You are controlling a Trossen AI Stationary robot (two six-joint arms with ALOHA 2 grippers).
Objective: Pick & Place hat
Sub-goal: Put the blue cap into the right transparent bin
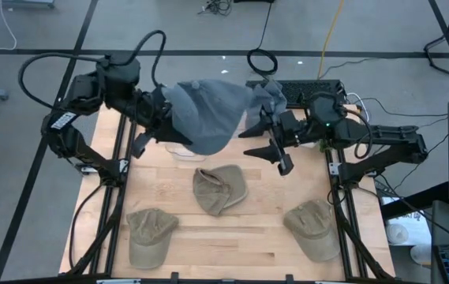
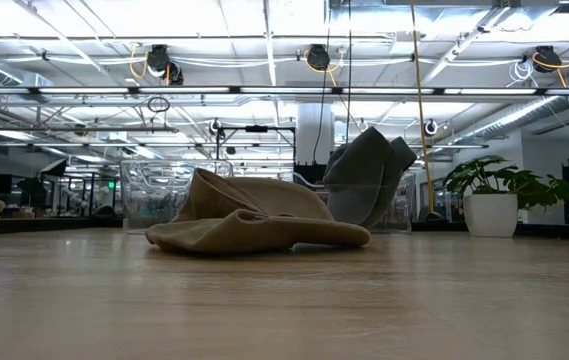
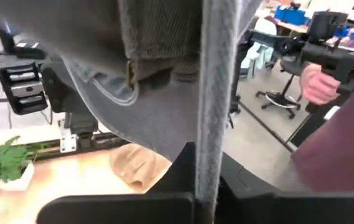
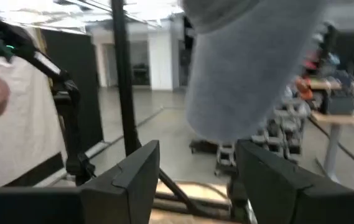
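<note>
High view: grey hat (image 1: 208, 114) is held up above the far edge of the worktop (image 1: 232, 229), between the two arms, over a clear bin (image 1: 178, 150) that sits near the far edge.
Left gripper: left gripper (image 1: 159, 118) is at the hat's left side; the left wrist view shows grey fabric and a strap draped across its fingers, jaws clamped on the grey hat.
Right gripper: right gripper (image 1: 275, 150) is just right of the hat, near the far right of the worktop; jaws stand apart, and the right wrist view shows a clear gap between the fingers (image 4: 127, 180) with hat fabric hanging ahead of them, not gripped.
Other hats: three tan caps lie on the wood; one at the middle (image 1: 218, 189), one at the near left corner (image 1: 148, 234), one at the near right corner (image 1: 313, 229).
Low view: middle tan cap (image 2: 254, 225) lies flat; another grey hat (image 2: 364, 180) rests behind it in the clear bin.
Step in hand (judgement): carrying the grey hat to the bin. To do it well, centre the sagging crown over the opening before lowering, and keep the right arm clear of the brim.
Risk (judgement): loose fabric may catch the bin rim.
Writing: none legible on hats or bin.
Room: a person's hand (image 3: 316, 84) shows beyond the table.
</note>
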